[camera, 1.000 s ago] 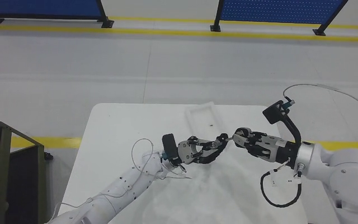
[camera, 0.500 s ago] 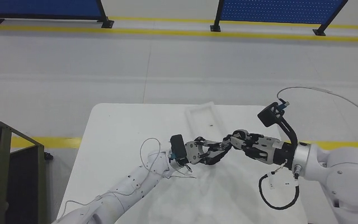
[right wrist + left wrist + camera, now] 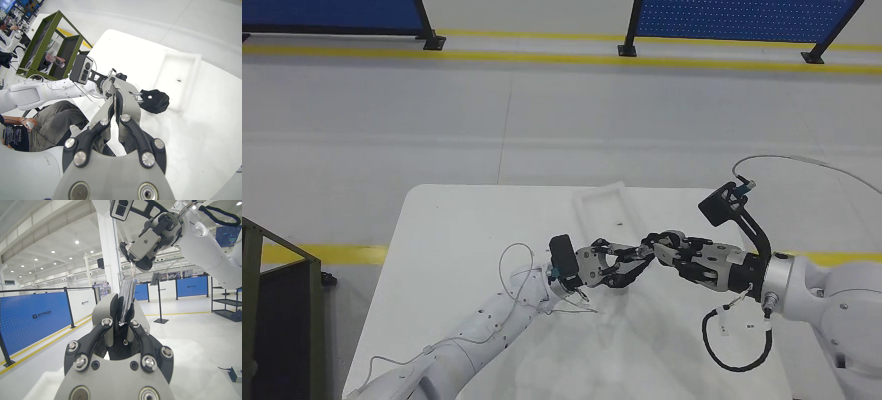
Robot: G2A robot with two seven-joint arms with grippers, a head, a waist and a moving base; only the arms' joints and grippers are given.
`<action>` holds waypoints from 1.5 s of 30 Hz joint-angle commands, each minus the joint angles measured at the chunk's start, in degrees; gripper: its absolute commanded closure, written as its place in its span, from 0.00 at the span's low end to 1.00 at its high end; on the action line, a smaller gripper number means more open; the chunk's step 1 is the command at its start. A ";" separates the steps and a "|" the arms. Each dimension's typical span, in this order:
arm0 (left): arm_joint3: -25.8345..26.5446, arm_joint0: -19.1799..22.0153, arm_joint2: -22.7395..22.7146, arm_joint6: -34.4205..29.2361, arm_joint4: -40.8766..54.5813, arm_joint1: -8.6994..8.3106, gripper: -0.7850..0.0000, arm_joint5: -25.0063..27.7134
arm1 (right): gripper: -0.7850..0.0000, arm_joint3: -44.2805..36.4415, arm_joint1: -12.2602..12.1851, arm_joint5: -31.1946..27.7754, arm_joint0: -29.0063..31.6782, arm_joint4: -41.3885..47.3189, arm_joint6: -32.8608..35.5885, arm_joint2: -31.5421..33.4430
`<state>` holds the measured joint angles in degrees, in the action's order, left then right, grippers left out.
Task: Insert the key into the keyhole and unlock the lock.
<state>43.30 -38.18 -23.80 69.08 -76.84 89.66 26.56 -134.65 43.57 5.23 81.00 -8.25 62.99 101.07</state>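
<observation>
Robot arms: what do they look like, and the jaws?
Both arms are smooth, round and white. The left arm has thin white wires, the right arm a black cable loop. Jaws are grey metal with black links, silver bolts and black pads.

The lock [image 3: 126, 300], a shiny chrome cylinder, stands slightly tilted above the table's middle, its lower half clamped in the left gripper [image 3: 122, 308]. The small silver key [image 3: 133, 271] hangs blade-down from the right gripper [image 3: 139, 260]. Its tip is just over the cylinder's upper end, and I cannot tell whether they touch.
</observation>
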 commanded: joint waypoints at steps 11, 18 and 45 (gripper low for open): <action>-2.45 0.14 -1.21 0.97 -2.07 1.54 1.00 0.91 | 1.00 0.00 -0.24 1.68 -0.92 -2.61 0.19 -1.36; -3.39 0.02 -2.08 1.42 -3.12 2.09 1.00 1.11 | 1.00 0.00 -0.36 3.24 -1.54 -4.24 0.18 -1.97; -5.64 -0.34 -5.47 0.70 -6.32 3.23 1.00 1.06 | 1.00 0.00 -1.16 1.36 -4.46 -8.27 4.40 -1.66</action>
<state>37.63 -38.50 -29.13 69.81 -83.02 92.88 27.58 -134.65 42.54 7.20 76.93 -15.65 66.36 99.20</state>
